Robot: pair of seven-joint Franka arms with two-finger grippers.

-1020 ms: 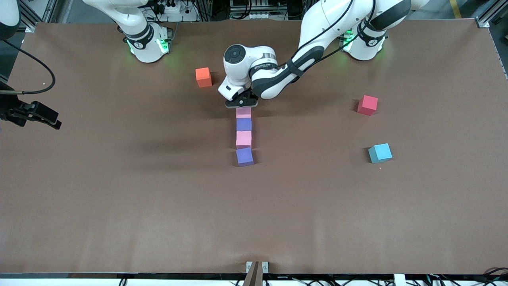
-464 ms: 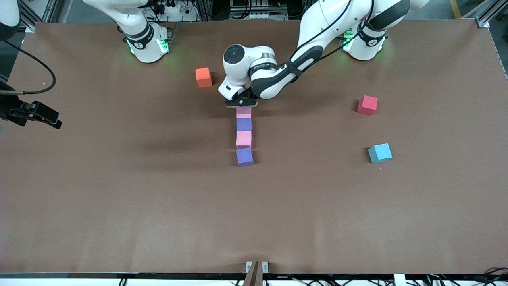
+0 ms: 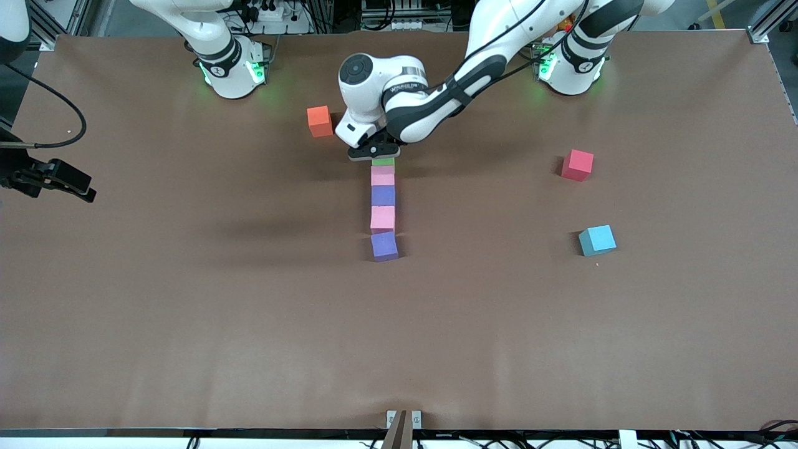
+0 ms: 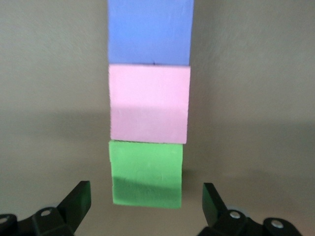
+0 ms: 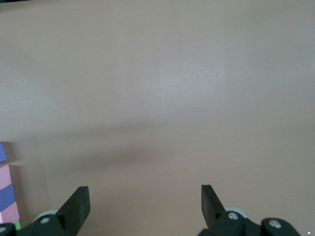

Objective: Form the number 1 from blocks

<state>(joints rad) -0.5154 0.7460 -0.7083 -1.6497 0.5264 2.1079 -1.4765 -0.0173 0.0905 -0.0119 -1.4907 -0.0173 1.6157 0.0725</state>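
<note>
Five blocks lie in a straight touching line at mid-table: green point(image 3: 383, 161) farthest from the front camera, then pink point(image 3: 383, 176), purple point(image 3: 383, 196), pink point(image 3: 383, 218) and purple point(image 3: 384, 246). My left gripper point(image 3: 374, 153) hovers just over the green end of the line, open. In the left wrist view its fingers point(image 4: 78, 196) stand wide on either side of the green block point(image 4: 146, 169), clear of it, with the pink block point(image 4: 149, 103) and the purple block point(image 4: 150, 29) following. My right gripper point(image 5: 145, 196) waits open over bare table toward the right arm's end.
An orange cube point(image 3: 320, 121) sits close beside the left gripper, toward the right arm's base. A red cube point(image 3: 577, 164) and a light blue cube point(image 3: 597, 240) lie apart toward the left arm's end of the brown table point(image 3: 187, 324).
The left gripper has opened and drawn back up toward the bases, uncovering the green block it let go at the end of the line. The right arm has not moved.
</note>
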